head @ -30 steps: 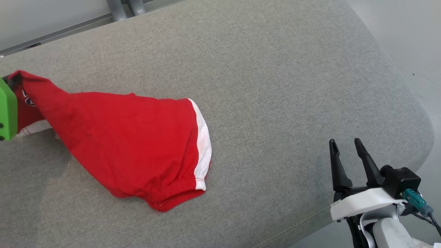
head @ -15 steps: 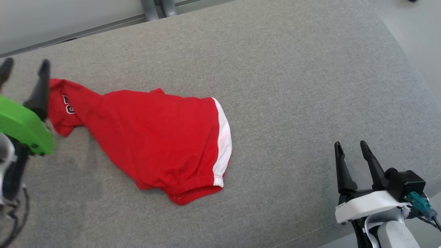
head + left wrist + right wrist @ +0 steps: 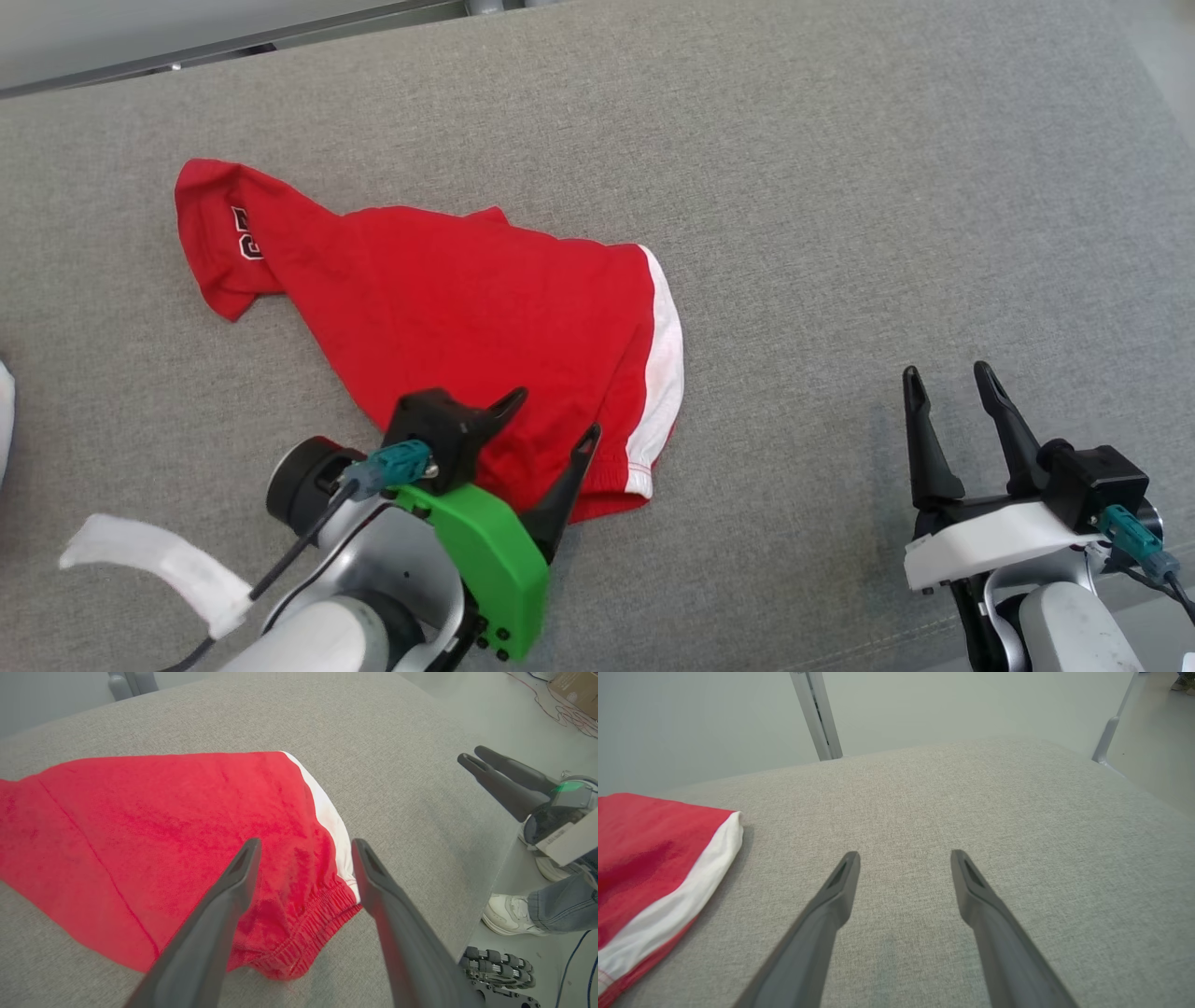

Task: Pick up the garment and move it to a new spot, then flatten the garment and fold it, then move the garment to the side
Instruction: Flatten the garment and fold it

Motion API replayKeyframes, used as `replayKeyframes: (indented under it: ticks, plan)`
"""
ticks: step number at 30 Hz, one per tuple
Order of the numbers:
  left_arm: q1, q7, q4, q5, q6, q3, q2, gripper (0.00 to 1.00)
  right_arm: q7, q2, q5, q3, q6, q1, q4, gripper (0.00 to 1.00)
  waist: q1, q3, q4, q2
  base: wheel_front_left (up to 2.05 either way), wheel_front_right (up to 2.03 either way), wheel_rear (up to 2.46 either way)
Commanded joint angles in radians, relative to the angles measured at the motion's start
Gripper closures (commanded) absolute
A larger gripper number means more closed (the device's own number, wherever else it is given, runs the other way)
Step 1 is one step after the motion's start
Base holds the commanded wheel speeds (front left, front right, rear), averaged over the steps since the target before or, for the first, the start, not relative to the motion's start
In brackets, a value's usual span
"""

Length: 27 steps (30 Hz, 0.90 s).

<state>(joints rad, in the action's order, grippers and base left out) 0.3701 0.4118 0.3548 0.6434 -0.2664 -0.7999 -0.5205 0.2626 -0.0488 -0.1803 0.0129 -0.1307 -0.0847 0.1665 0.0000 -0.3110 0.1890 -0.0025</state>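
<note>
Left tool (image 3: 555, 413) stands with its two long dark fingers spread wide and nothing between them, poised over the gathered hem of the garment (image 3: 467, 299); whether the tips touch the cloth cannot be told. In the left wrist view the same tool (image 3: 306, 843) frames that hem, a ribbed, puckered elastic band. A glossy green plastic cover (image 3: 485, 560) sits on its wrist, beside a teal cable plug (image 3: 397, 459).

The garment is red knit cloth with a white stripe (image 3: 665, 355) down one edge. It lies loose and creased on the bench (image 3: 840, 187), left of centre, broad at the near end and narrowing to a folded-over corner at the far left. On that corner is dark lettering (image 3: 246, 233) outlined in white. It is cut off by the fold and cannot be read.

The bench is padded and covered in grey woven fabric with a fine, flecked weave and a rounded edge.

Right tool (image 3: 944, 371) is also parted and empty, well apart from the garment over bare fabric, on a white wrist housing. Its own view shows the slim, tapering fingers (image 3: 840, 891) above the weave, with the stripe at the left.

Beyond the bench edge, the left wrist view shows a person's white shoe (image 3: 507, 907) and blue denim cuff.
</note>
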Motion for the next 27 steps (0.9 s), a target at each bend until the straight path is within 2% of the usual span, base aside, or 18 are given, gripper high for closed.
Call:
replayKeyframes:
  ticks: [1, 4, 7, 10, 15, 24, 25, 26, 27]
  plan:
    - [0.024, 0.004, -0.016, -0.007, 0.002, -0.005, 0.014, 0.0, 0.004, -0.003, 0.003, -0.003, 0.0, -0.007, 0.0, 0.0, 0.0, -0.007, -0.002, 0.0025, 0.0, 0.0, 0.0]
    - [0.053, 0.032, -0.084, -0.025, 0.022, -0.063, 0.066, 0.0, 0.004, -0.003, -0.002, -0.013, 0.0, -0.014, 0.001, 0.0, 0.0, -0.014, 0.011, 0.0025, 0.0, 0.0, 0.0]
    - [0.072, 0.054, -0.154, -0.041, 0.034, -0.098, 0.087, 0.0, 0.004, -0.003, -0.014, -0.018, 0.0, -0.019, 0.003, 0.0, 0.0, -0.021, 0.034, 0.0025, 0.0, 0.0, 0.0]
    - [0.067, 0.067, -0.197, -0.044, 0.042, -0.121, 0.093, 0.0, 0.004, -0.003, -0.027, -0.016, 0.0, -0.012, 0.006, 0.0, 0.0, -0.024, 0.056, 0.0025, 0.0, 0.0, 0.0]
    - [0.053, 0.076, -0.26, -0.056, 0.048, -0.139, 0.069, 0.0, 0.004, -0.003, -0.037, -0.014, 0.0, 0.002, 0.008, 0.0, 0.0, -0.031, 0.076, 0.0025, 0.0, 0.0, 0.0]
    - [0.042, 0.066, -0.386, -0.062, 0.07, -0.172, 0.069, 0.0, 0.004, -0.003, -0.042, -0.01, 0.0, -0.014, 0.002, 0.0, 0.0, -0.037, 0.083, 0.0025, 0.0, 0.0, 0.0]
    - [0.045, 0.06, -0.397, -0.066, 0.071, -0.173, 0.067, 0.25, 0.004, -0.003, -0.042, -0.009, 0.0, -0.014, 0.0, 0.0, 0.0, -0.037, 0.082, 0.0025, 0.0, 0.0, 0.0]
    - [0.049, 0.056, -0.405, -0.069, 0.074, -0.175, 0.065, 0.74, 0.004, -0.003, -0.041, -0.006, 0.0, -0.014, 0.0, 0.0, 0.0, -0.036, 0.08, 0.0025, 0.0, 0.0, 0.0]
    - [0.051, 0.05, -0.41, -0.071, 0.078, -0.174, 0.062, 1.0, 0.004, -0.003, -0.039, -0.004, 0.0, -0.014, 0.0, 0.0, 0.0, -0.035, 0.078, 0.0025, 0.0, 0.0, 0.0]
